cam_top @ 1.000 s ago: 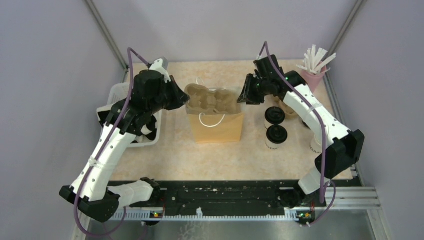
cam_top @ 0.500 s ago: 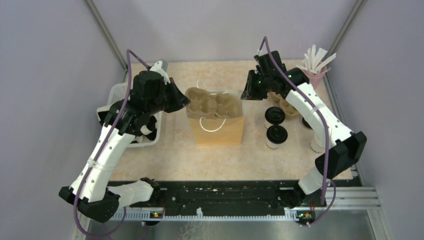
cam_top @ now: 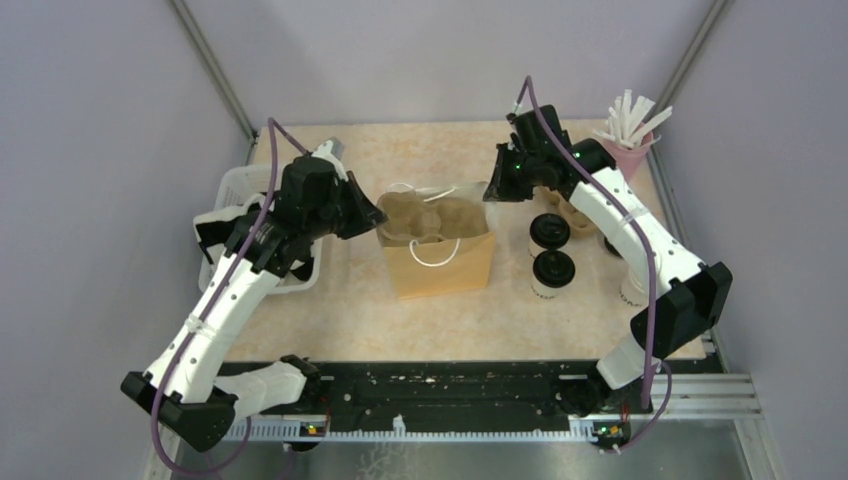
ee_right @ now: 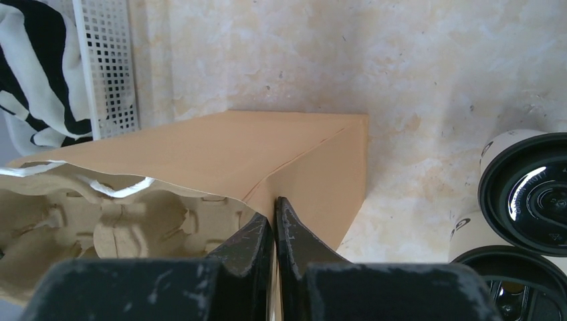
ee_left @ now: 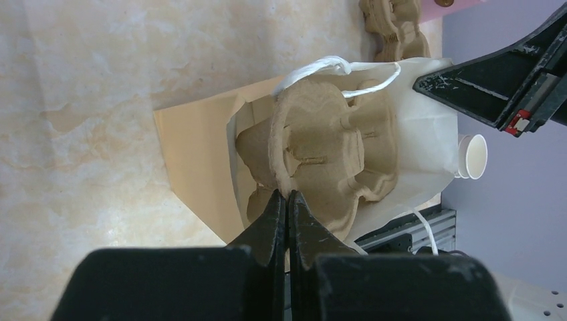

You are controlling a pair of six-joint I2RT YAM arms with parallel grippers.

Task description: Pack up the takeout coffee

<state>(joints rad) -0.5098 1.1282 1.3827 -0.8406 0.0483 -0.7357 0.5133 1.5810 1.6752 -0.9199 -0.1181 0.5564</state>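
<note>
Both end effectors point(ee_left: 287, 198) point(ee_right: 275, 204) closed tight

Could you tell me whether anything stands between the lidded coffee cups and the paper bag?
Nothing on the table separates the coffee cups from the paper bag, but a pulp cup carrier sits in the bag's mouth and the right gripper pinches the bag's cup-side rim.

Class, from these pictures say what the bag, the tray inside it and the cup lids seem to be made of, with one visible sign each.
Bag: brown kraft-type paper, matt; sharp creased folds. Tray: likely moulded paper pulp, dull tan; rough fibrous surface, rounded pressed wells. Cup lids: probably plastic, glossy black; bright reflections on top.
</note>
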